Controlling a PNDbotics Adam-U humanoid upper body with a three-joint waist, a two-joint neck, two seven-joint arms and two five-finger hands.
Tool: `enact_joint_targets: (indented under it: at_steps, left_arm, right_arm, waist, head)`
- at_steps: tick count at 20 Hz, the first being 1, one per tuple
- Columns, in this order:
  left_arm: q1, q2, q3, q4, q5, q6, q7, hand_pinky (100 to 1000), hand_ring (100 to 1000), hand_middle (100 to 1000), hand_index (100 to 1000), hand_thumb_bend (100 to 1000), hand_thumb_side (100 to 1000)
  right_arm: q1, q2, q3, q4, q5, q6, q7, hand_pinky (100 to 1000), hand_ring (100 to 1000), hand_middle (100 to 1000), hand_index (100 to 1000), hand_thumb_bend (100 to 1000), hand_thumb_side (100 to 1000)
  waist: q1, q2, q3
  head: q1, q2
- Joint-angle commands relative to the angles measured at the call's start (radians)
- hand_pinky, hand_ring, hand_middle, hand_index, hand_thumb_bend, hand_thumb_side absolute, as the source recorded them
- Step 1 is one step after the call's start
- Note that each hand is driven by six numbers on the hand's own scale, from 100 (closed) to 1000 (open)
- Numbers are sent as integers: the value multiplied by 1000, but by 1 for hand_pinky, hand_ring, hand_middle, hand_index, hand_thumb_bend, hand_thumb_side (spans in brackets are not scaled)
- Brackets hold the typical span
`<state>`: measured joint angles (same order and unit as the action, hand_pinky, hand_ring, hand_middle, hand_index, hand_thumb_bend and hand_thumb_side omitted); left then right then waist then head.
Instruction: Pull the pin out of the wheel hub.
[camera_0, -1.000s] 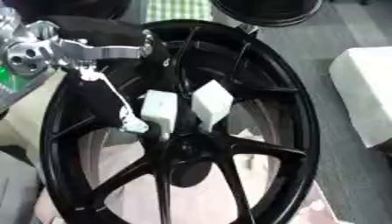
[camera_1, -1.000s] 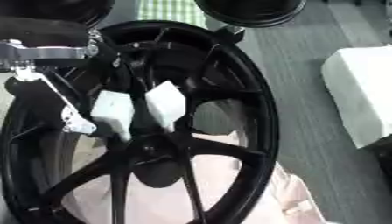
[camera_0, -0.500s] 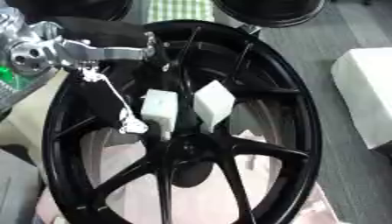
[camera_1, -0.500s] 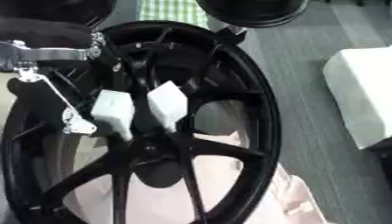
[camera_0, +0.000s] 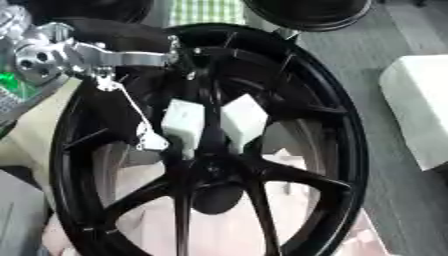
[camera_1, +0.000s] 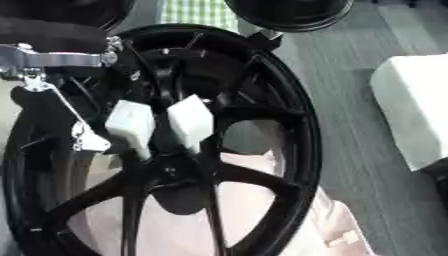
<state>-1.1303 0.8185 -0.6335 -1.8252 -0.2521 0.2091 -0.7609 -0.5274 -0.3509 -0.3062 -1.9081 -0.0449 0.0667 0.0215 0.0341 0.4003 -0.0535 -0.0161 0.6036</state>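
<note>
**Left eye view.**
- Wheel hub (camera_0: 302, 130): large black spoked rim filling the frame, spokes meeting at a dark centre at about 6 o'clock of the picture's middle. Judged heavy and rigid; it should stay put under a pull.
- Left hand (camera_0: 214, 122): enters from 10 o'clock on a black and silver arm (camera_0: 96, 52). Two white pieces stand near its black and silver fingers, just above the centre. The fingers look straight or only a little bent, closing toward each other; whether they pinch anything between them cannot be told.
- Pin: not made out for certain as a separate item. Judged to sit at or just above the centre where the spokes meet; whether the white pieces are part of it cannot be told.
- Thin silver linkage rod (camera_0: 131, 115): runs from the wrist toward 5 o'clock, ending beside the near white piece.
- Pale cloth (camera_0: 262, 220): visible through the spoke gaps, 6 o'clock.
- White block (camera_0: 420, 105): at 3 o'clock, well apart from the rim.

**Right eye view.**
- Same arrangement; the two white pieces stand side by side, the dark centre below them at 6 o'clock.
- A second black wheel (camera_1: 289, 12) lies at 12 o'clock.
- Right hand: not shown.

**Handling note.** The pin is judged stiff and apt to slip, its head not made out for certain; take it by whatever head is exposed, pads opposed, and draw straight along its axis.
</note>
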Motion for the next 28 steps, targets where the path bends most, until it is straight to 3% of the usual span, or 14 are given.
enact_joint_targets:
  at_steps: [1, 4, 5, 9, 13, 23, 28]
  left_arm:
    - [-7, 37, 35, -30, 16, 11, 3, 541, 431, 374, 386, 359, 143]
    - [-4, 43, 42, -45, 24, 22, 4, 541, 431, 374, 386, 359, 143]
    - [-4, 44, 45, -50, 26, 25, 6, 534, 419, 355, 360, 350, 100]
    - [10, 69, 107, -98, 72, 48, 36, 530, 413, 345, 351, 349, 100]
    - [16, 83, 133, -131, 95, 76, 44, 525, 406, 335, 347, 343, 100]
    - [47, 110, 315, -174, 187, 122, 181, 506, 381, 302, 342, 307, 100]
    - [84, 129, 447, -122, 210, 145, 265, 490, 363, 281, 336, 271, 100]
  right_arm:
    - [-11, -23, -1, -23, -3, 0, -3, 854, 756, 614, 764, 102, 376]
    - [-12, -23, -1, -23, -3, 0, -3, 854, 756, 614, 764, 102, 376]
    - [-11, -23, -1, -23, -3, 0, -4, 854, 755, 613, 763, 101, 377]
    - [-10, -25, -3, -23, -3, 1, -6, 854, 755, 612, 763, 100, 378]
    - [-10, -25, -3, -23, -4, 2, -7, 854, 754, 612, 763, 100, 378]
    - [-6, -25, -7, -25, -5, 3, -16, 854, 753, 610, 762, 100, 380]
    - [-1, -27, -14, -27, -2, 5, -24, 854, 753, 610, 762, 100, 379]
  waist:
    - [-3, -29, 2]
    - [-2, -29, 1]
    - [-3, -29, 2]
    - [-3, -29, 4]
    - [-3, -29, 5]
    - [-8, -27, 13]
    - [-12, -27, 27]
  head:
    - [2, -10]
    - [2, -10]
    - [2, -10]
    - [0, -11]
    - [0, -11]
    - [-1, -9]
    - [-6, -2]
